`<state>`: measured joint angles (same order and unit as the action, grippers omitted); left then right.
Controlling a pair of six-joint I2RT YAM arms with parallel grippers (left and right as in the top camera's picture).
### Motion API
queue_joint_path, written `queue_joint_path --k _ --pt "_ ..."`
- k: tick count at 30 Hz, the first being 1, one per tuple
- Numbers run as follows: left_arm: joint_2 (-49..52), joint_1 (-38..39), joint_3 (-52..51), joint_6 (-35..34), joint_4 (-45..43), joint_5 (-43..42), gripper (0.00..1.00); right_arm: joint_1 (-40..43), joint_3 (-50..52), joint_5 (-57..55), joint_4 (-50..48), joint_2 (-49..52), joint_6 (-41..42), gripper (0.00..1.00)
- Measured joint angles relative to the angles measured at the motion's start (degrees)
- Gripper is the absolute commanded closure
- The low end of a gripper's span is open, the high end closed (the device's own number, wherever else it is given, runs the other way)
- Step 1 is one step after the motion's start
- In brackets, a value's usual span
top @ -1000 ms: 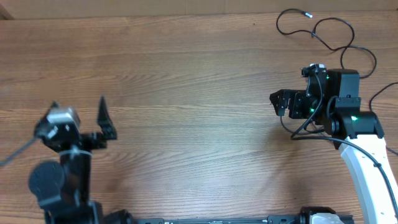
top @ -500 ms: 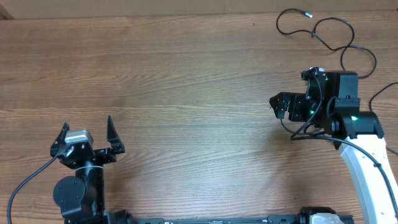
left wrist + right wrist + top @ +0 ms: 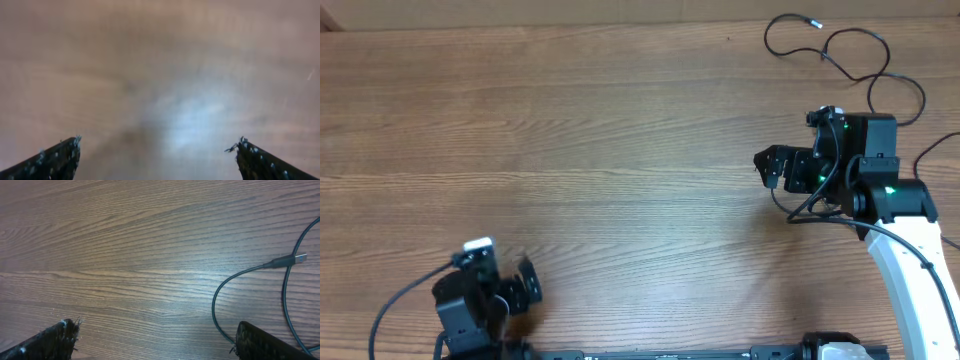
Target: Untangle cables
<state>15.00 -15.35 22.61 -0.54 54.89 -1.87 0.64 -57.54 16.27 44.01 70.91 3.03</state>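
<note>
My right gripper (image 3: 157,332) is wide apart w/ nothing btwn the fingers, only bare wood of the table (image 3: 620,120) below. The cables (image 3: 845,55) lie at the far right of the table as thin black loose loops, just beyond my right arm (image 3: 890,200), w/ one small pale plug (image 3: 810,20) near the far edge. Nothing stands btwn that gripper and the loops except the arm's own body, which covers part of them from overhead, so I can't follow where the strands run under it. One strand leaves at the right edge of the overhead view, cut off. In the right wrist view a cord (image 3: 214,312) curves in just beside my right-hand finger, apart from it, and ends in a silvery plug tip (image 3: 295,258). Another strand crosses near it at the frame edge. Can't tell if this is the same plug seen from above, or whether the strands are knotted or only overlapping. My left gripper (image 3: 157,157) is also spread wide, empty, w/ its dark tips in the bottom corners of its wrist view. That view is badly blurred, showing only brownish wood and a pale glare patch. From overhead it sits low at the near left edge, smeared and partly cut off, well apart from the cables.
</note>
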Motion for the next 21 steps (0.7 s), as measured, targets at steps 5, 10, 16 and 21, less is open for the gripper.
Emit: queue_joint_path --k 5,10,16,21 --pt "0.0 0.0 0.0 0.0 3.2 0.8 0.00 0.0 0.0 0.0 0.0 0.0 0.0 0.00" --pt "0.0 0.0 0.0 0.0 3.3 0.9 0.00 0.0 0.0 0.0 0.0 0.0 0.0 0.00" --pt "0.0 0.0 0.0 0.0 3.3 1.1 0.00 0.0 0.0 0.0 0.0 0.0 0.0 0.00" --pt "0.0 0.0 0.0 0.0 3.3 1.1 0.00 0.0 0.0 0.0 0.0 0.0 0.0 0.00"
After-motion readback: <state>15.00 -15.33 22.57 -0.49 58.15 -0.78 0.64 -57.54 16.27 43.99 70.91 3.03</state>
